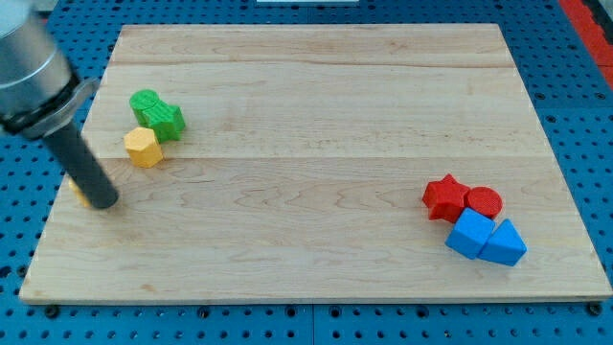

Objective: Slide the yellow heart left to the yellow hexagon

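At the view's left side of the worktop point(316, 144), camera view: dark rod slanting down from the top-left corner, my tip point(105, 203) planted near the board's left edge. No pincer on show, only the rod, so released or clenched cannot be told.

Yellow hexagon point(143, 147) up and to the view's right of my tip, near but apart from it. Green blocks point(158, 113) touching the hexagon on its upper right, exact shapes hard to make out.

Small yellow-orange sliver point(80, 195) peeking out just at the view's left of the rod's lower end. Probably the yellow heart, mostly hidden behind the rod, shape not confirmable. Looks in contact with my tip, or just beside it.

Far off at the view's bottom right, well apart from the action: red star point(443, 196), red cylinder point(484, 201), blue cube point(469, 233) and blue triangle point(505, 242), all huddled together.

Step judged: mid-push, heart not yet against the hexagon. Next move likely calls for getting my tip to the heart's far side from the hexagon, then nudging it across the short gap, gently, without knocking the hexagon into the green pair.
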Motion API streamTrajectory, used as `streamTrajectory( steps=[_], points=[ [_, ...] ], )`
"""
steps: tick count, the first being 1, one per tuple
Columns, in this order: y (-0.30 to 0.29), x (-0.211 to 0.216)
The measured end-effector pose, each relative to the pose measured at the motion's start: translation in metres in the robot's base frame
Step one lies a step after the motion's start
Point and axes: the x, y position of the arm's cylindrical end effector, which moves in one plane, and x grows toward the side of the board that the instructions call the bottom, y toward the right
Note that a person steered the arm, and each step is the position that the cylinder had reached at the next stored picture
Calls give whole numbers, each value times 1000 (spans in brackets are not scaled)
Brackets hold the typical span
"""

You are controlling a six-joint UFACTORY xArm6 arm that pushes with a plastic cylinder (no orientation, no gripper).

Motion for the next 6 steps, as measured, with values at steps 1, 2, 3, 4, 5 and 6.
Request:
streamTrajectory(
  steps=[1,2,3,4,5,6],
  points=[
    [12,13],
    [-3,44],
    [-29,28],
    [-26,1],
    [-16,-16],
    [-15,-27]
  ],
)
